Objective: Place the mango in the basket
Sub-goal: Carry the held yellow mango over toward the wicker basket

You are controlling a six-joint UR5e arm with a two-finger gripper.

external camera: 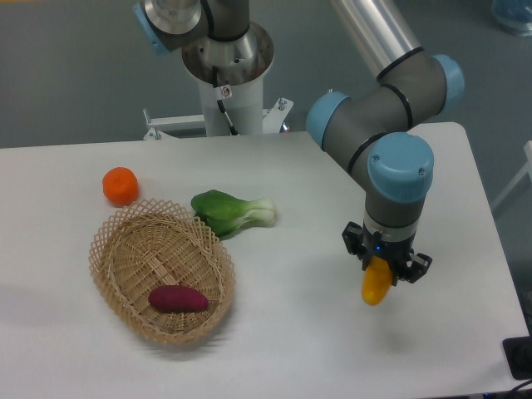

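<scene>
The mango (376, 284) is yellow with an orange upper part and hangs nose-down between my gripper's fingers at the right of the table, lifted a little above the white tabletop. My gripper (385, 266) is shut on the mango's upper end. The basket (116, 241) is a tan oval wicker one at the left front of the table, far to the left of the gripper. A dark purple sweet potato (178, 298) lies inside the basket.
A round orange fruit (120, 185) sits behind the basket at the left. A green bok choy (230, 211) lies just right of the basket's far rim. The robot's base (224, 75) stands at the table's back edge.
</scene>
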